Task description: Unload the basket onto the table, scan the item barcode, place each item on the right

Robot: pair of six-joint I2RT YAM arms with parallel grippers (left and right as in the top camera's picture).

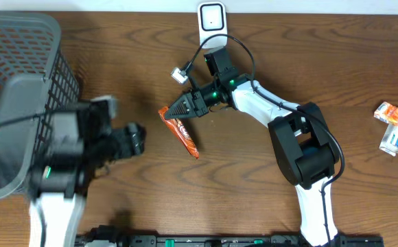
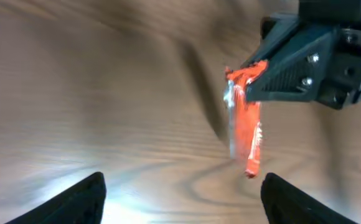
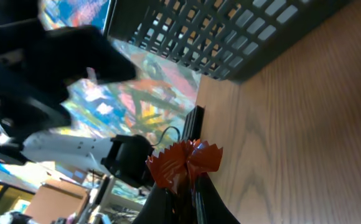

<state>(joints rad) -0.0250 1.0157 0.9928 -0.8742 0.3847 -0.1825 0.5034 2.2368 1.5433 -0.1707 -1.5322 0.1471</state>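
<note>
Right gripper: I see it pressed together on the crimped end of the orange snack packet; this is the only grip on the packet.
Left gripper: its fingers are spread wide with nothing between them; it stands apart from the packet, to the left of it.
Packet place: near the middle of the table, in front of the white scanner at the far edge; it hangs tilted from the right gripper; I cannot tell if its lower end touches the wood.
Open room: bare wood lies between the packet and the left gripper; the grey basket takes the left edge; two small boxes lie near the right edge, well apart from both arms.
Hard to see: I find no barcode in any view; the print on the packet is too blurred to read; the left wrist view is smeared; the left arm covers part of the basket; in the right wrist view only the crimped end shows above the fingers.
</note>
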